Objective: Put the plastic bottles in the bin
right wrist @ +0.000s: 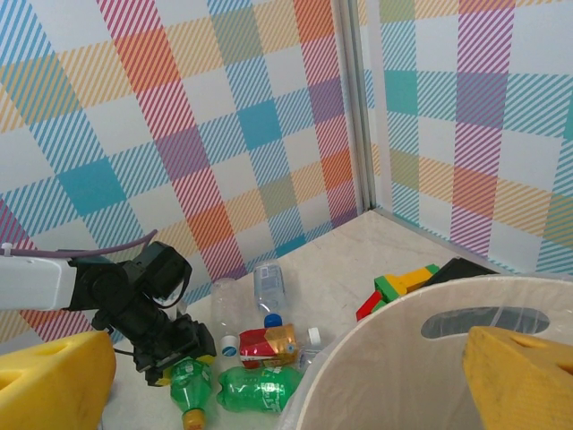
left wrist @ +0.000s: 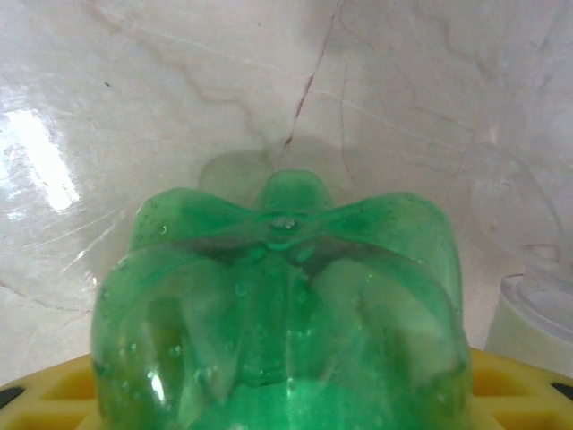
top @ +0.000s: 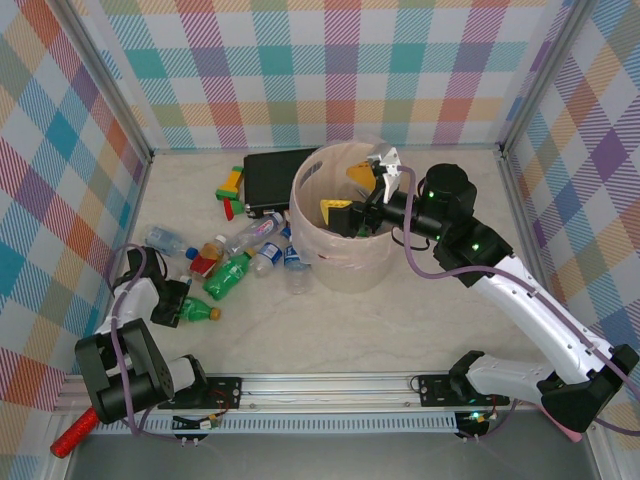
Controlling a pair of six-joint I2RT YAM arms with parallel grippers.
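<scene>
Green clear plastic bottle point(left wrist: 277, 313) sits w/in left gripper point(top: 183, 305); can't tell if pinched. Prob. light, slick, squashy: grip mid-body, gently. Right gripper point(top: 348, 192) spread wide over pale round bin point(top: 340, 268).

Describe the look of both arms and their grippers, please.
Both arms have white links and black joints, each with a purple cable running alongside. The left arm has a red cylinder beside it; the right arm shows small green lights. The left gripper and right gripper have black bodies and blocky yellow fingers.
</scene>
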